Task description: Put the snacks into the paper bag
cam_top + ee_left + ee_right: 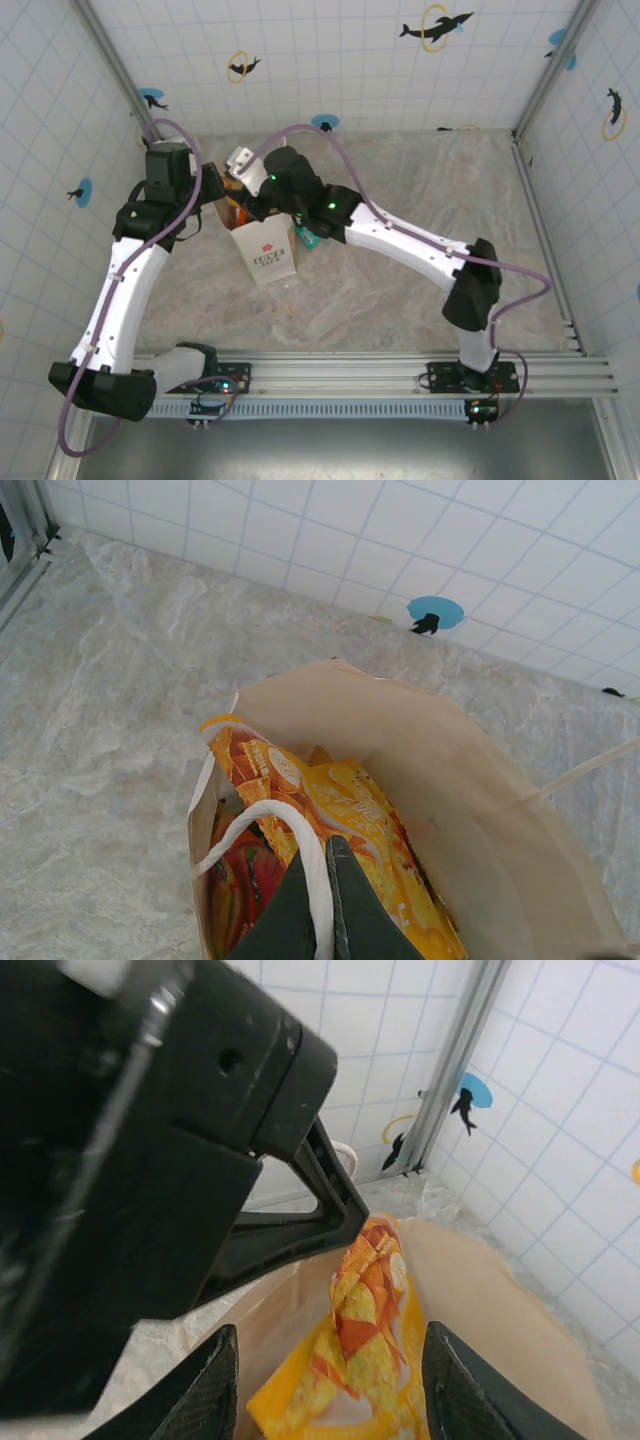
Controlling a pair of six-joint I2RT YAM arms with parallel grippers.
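Left wrist view: left gripper (328, 852) pinches the white cord handle (255, 812) of the tall white paper bag (450, 780); right wrist view: right gripper (328, 1330) gapes above a light, slippery orange-yellow glossy packet (365, 1360) inside it, best taken by its crimped edge.

The top external view looks steeply down from above and behind the arm bases, far enough to take in the whole beige marbled table (380, 305). Both wrist views look down at close range into the open mouth of the tall white paper carrier bag (450, 780). They share the orange-yellow glossy snack packet (370, 1350) inside. The right wrist view also faces a white tiled wall corner (520, 1050).
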